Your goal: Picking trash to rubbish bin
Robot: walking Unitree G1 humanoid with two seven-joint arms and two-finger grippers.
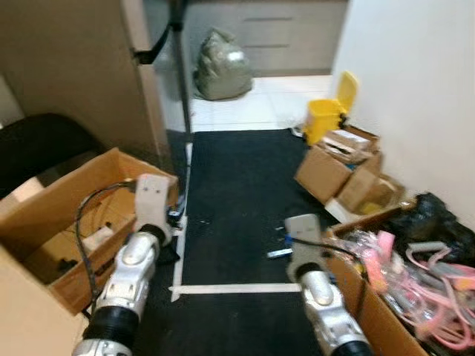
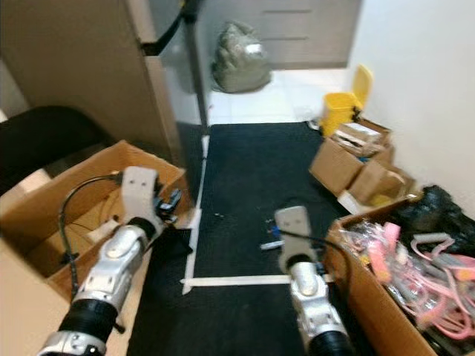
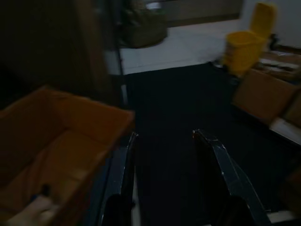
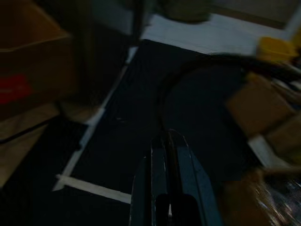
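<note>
Cables fill the right box (image 1: 386, 319); left gripper (image 3: 164, 141) spread, right gripper (image 4: 168, 141) pressed together.

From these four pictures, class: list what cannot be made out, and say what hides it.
- Small bluish litter on the black mat: too small and blurred to identify.
- Yellow bin: whether it holds anything, hidden by its own wall.
- Left cardboard box contents: partly hidden by the left arm, dark in the left wrist view.
</note>
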